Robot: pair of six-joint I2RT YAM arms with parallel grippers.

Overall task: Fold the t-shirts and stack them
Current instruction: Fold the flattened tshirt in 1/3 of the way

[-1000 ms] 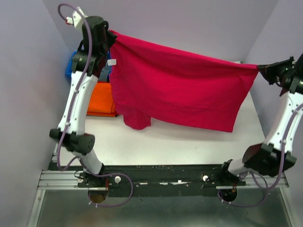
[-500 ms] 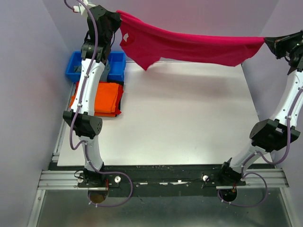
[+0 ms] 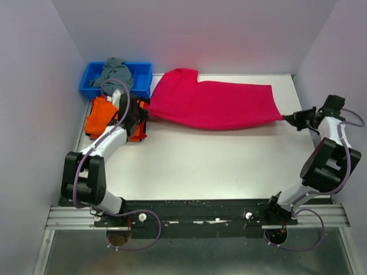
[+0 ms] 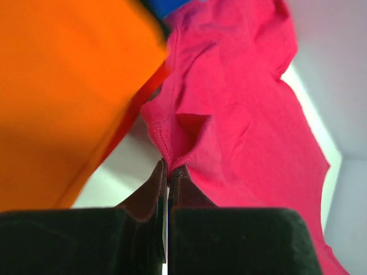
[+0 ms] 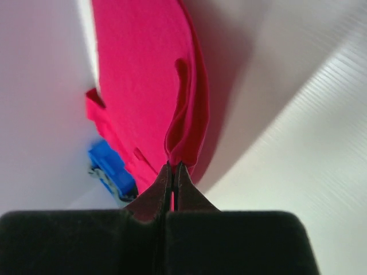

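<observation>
A crimson t-shirt point(image 3: 212, 106) lies stretched across the far part of the white table point(image 3: 218, 160). My left gripper point(image 3: 144, 112) is shut on its left corner, low over the table beside the folded orange shirt point(image 3: 102, 114). My right gripper point(image 3: 287, 118) is shut on its right corner near the right wall. In the left wrist view the closed jaws pinch the crimson hem point(image 4: 166, 150), with the orange shirt point(image 4: 63, 91) to the left. In the right wrist view the closed jaws pinch a fold of the crimson shirt point(image 5: 180, 143).
A blue bin point(image 3: 137, 74) holding grey cloth point(image 3: 113, 70) stands at the far left corner; it also shows in the right wrist view point(image 5: 109, 163). Grey walls close in the table on the left, back and right.
Both arms have come down from high up to low over the table. The crimson shirt, held hanging in the air before, now lies spread on the far part of the table, still gripped at both ends.
</observation>
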